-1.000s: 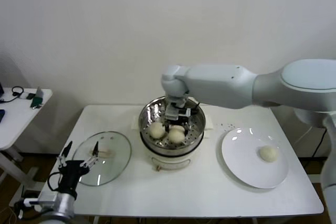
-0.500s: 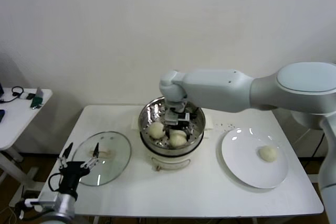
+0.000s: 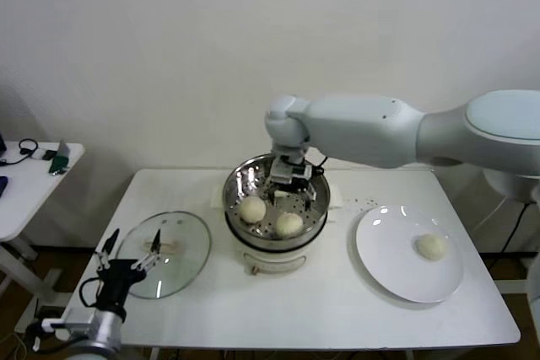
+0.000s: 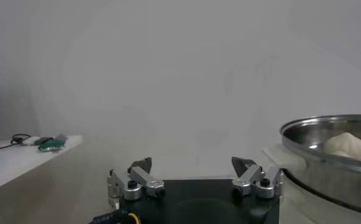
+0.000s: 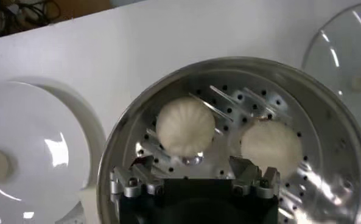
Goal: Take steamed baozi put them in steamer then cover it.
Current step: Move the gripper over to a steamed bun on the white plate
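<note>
right gripper (image 3: 288, 181): jaws wide, empty, over far part of steamer (image 3: 314, 208) | left gripper (image 3: 129, 248): jaws wide, empty, near-left by cover (image 3: 181, 246) | baozi: two (image 3: 252, 208) (image 3: 288, 223) in steamer, one (image 3: 431, 246) on plate (image 3: 384, 267), right
</note>
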Controlling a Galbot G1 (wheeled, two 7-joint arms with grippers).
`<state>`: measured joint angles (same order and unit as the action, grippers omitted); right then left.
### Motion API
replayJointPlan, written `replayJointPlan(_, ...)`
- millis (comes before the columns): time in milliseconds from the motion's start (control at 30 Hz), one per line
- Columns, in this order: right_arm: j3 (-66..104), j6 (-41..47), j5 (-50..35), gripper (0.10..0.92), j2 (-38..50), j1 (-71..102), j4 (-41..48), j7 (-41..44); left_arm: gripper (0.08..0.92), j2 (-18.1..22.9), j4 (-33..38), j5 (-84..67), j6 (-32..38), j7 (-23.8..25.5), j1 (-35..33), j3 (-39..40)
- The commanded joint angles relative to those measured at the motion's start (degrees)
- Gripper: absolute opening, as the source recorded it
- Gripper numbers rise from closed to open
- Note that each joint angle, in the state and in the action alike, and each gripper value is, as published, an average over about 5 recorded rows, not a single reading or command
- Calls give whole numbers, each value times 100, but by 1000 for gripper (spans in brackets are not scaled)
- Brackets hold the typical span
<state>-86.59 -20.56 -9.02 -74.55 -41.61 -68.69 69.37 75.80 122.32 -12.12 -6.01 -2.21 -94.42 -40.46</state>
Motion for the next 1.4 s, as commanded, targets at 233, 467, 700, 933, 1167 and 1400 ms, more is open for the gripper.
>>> replayJointPlan(233,-1092,2437,-1604,823,2585,-1058,-691,-1067,823,-74,37,3,42,8,3,25)
replayJointPlan(467,-857,3020,-1210,823,3972,-404,-922,-956,823,-28,20,-46,50,59,9,50)
replayJointPlan(700,452,3026,-343,823,4540,1362,-477,-920,823,-13,69,-17,17,38,-36,25)
replayJointPlan(933,1297,3018,162,823,4520,2394,-5,-859,823,30,80,-25,1,23,-86,-15)
replayJointPlan(1167,2013,2927,511,823,4362,3184,450,-879,823,94,63,30,3,30,-102,0)
replayJointPlan(1400,2498,2757,799,823,4194,3585,928,-887,823,122,35,141,5,38,-90,51)
